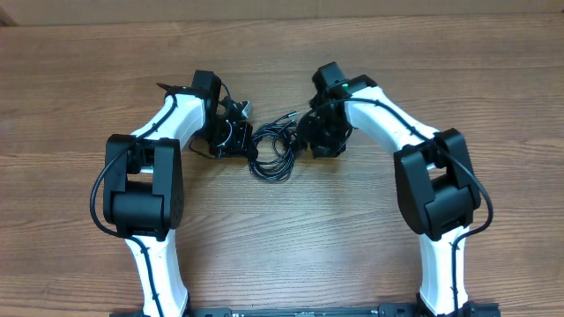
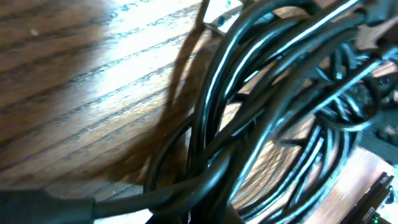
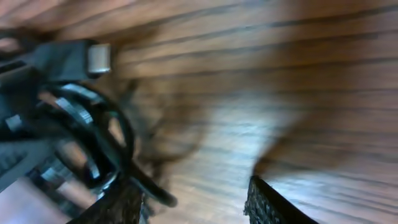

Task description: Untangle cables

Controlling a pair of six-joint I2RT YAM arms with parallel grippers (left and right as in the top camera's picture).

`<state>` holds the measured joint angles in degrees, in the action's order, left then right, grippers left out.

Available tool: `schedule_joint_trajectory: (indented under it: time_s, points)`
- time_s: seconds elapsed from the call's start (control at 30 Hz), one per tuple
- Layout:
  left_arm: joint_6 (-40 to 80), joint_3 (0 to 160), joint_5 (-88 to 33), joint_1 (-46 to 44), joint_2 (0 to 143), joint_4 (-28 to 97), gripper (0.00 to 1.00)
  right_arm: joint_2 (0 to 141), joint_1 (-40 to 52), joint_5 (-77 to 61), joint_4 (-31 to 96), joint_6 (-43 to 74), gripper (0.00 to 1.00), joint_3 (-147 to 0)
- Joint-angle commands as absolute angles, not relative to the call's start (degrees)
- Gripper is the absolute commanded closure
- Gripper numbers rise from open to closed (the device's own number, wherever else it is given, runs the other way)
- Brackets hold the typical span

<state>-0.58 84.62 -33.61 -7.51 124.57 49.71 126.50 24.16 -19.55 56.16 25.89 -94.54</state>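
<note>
Wood-grain tabletop (image 1: pixel 282 53), cables (image 1: pixel 273 151) bunched dead centre. Left fingers (image 1: pixel 236 134) are clamped shut, looks like on a strand. Right fingers (image 3: pixel 268 200) are apart over bare wood beside the loops. I'd anchor with left, have right pinch one plug end (image 3: pixel 98 57), and pull slowly. Both arms (image 1: pixel 145 189) bend inward, wrists tipped down at the pile.

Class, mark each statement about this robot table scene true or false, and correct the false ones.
1. The cables lie between the left gripper and the right gripper. True.
2. The cables are white. False: they are black.
3. The right gripper's fingers stand apart. True.
4. The cables lie in separate straight lines on the table. False: they form one tangled bundle of loops.
</note>
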Motion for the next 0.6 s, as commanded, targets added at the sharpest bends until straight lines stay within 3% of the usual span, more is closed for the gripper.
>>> schedule_joint_trajectory:
  time_s: [0.0, 0.23, 0.57]
  points:
    - [-1.1, 83.0, -34.1, -7.8, 126.3, 50.1, 0.96, 125.5, 25.5, -3.4, 55.9, 31.9, 0.5, -94.8]
    - [0.3, 83.0, -33.9, -7.2, 126.3, 50.3, 0.96, 125.5, 24.8, 2.9, 56.2, 36.2, 0.57, -94.8]
    - [2.0, 83.0, -29.6, -6.0, 126.3, 51.9, 0.95, 125.5, 19.6, 10.0, 64.8, 34.2, 0.59, -94.9]
